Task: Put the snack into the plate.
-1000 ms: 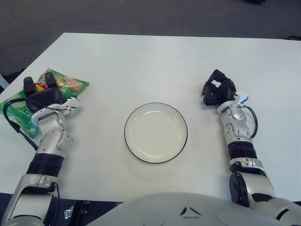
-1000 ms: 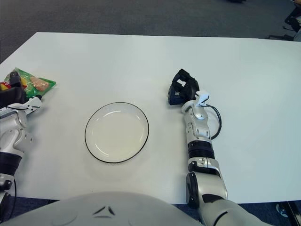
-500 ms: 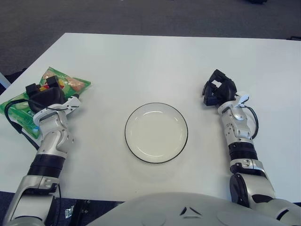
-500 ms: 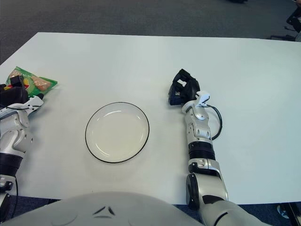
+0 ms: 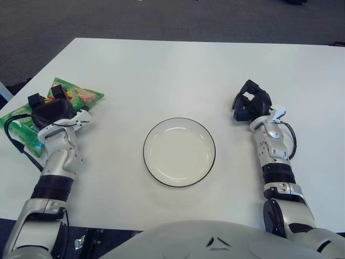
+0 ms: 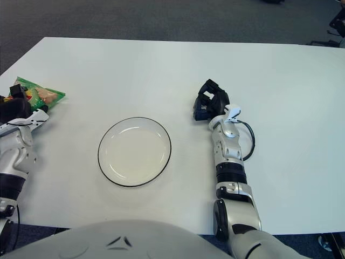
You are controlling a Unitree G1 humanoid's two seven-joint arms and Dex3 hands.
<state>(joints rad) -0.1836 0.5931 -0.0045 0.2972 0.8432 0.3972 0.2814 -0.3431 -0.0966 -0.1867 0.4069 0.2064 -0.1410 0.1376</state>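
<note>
A green snack bag (image 5: pixel 81 96) lies near the table's left edge, partly hidden under my left hand (image 5: pixel 47 109). That hand's black fingers are half closed over the middle of the bag, which still lies on the table. The white plate (image 5: pixel 179 152) with a dark rim stands empty at the centre, well to the right of the bag. My right hand (image 5: pixel 249 102) shows to the right of the plate, fingers curled and holding nothing.
The white table (image 5: pixel 161 70) ends close behind the bag on the left and just before my forearms in front. A black cable (image 5: pixel 16 144) loops by my left wrist. Dark carpet lies beyond the far edge.
My left hand's fingers, spread above the bag a second ago, are now half closed over it. The bag lies where it was. The right hand has not moved.
</note>
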